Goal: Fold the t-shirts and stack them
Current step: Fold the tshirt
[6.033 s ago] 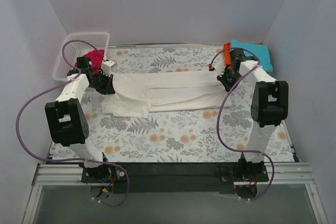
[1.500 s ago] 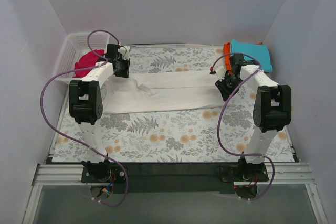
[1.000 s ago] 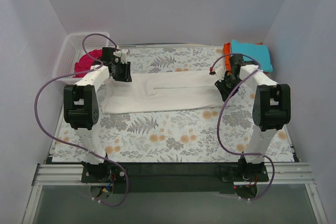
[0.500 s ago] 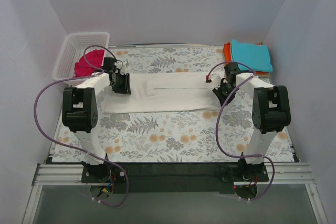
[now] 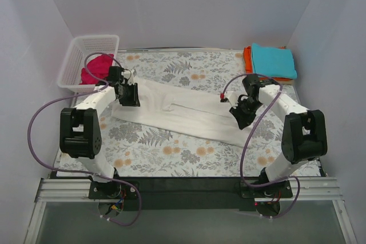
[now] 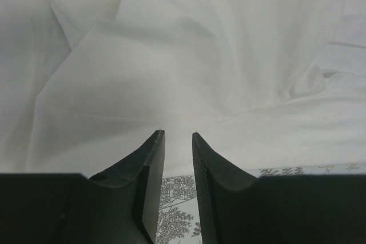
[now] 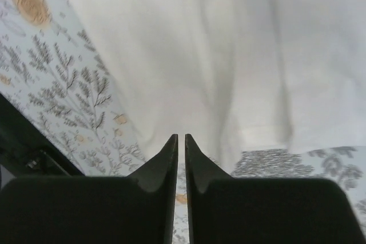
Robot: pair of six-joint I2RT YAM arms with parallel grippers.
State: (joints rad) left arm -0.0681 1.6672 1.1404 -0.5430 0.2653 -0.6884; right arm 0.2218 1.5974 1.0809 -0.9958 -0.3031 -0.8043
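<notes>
The large off-white t-shirt [image 5: 183, 112] lies as a long band, slanting from the back left to the front right of the floral covering. My left gripper [image 5: 129, 94] sits at its left end; in the left wrist view the jaws [image 6: 178, 134] stand a little apart over the cloth's edge [image 6: 189, 55]. My right gripper [image 5: 239, 117] is nearly shut above the shirt's right end; its jaws [image 7: 181, 136] are almost together at the cloth's edge [image 7: 200, 44]. The magenta shirt [image 5: 96, 68] lies in the basket. The teal shirt [image 5: 273, 60] lies folded on the orange one [image 5: 247, 58].
The white mesh basket [image 5: 94, 41] stands at the back left corner. The folded stack is at the back right corner. Purple cables loop from both arms. The floral covering [image 5: 171, 152] shows in front of the shirt.
My right gripper has moved towards the front, dragging the shirt's right end with it, so the band now slants. My left gripper has stayed near the left end.
</notes>
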